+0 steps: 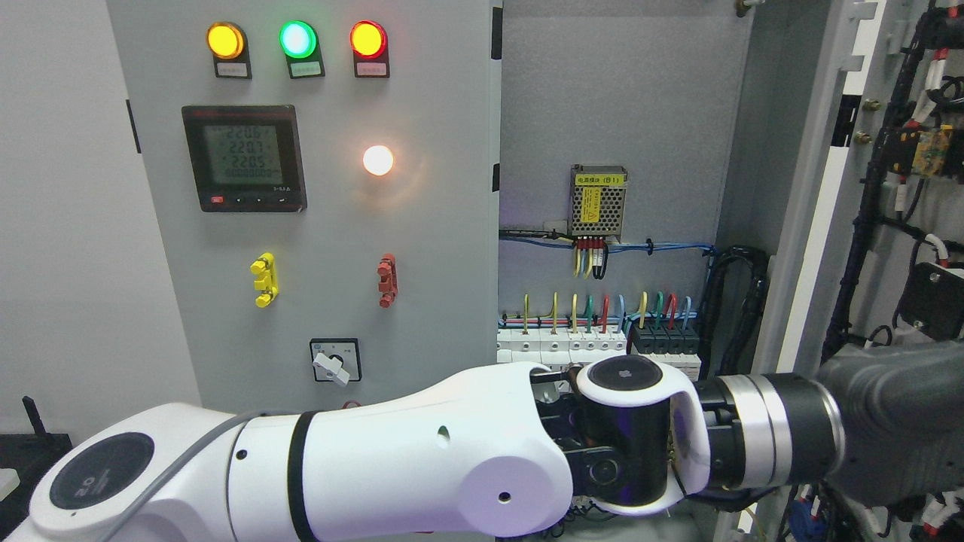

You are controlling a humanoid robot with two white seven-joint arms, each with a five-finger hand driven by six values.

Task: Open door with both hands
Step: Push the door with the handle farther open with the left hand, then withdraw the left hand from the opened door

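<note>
Head view: at 4 o'clock, the grey-gloved left hand (889, 421) is seen against the open grey metal cabinet door (821, 226); its grip cannot be told.

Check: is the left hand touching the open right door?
Touching, as far as the head view shows: the left hand lies against the inner face of the open door, with no gap visible. Finger grip is not visible.

left hand (889, 421) blurred, fingers unclear

Control panel (316, 188) left, open cabinet interior (610, 150) beside it, door (904, 188) swung right
</note>
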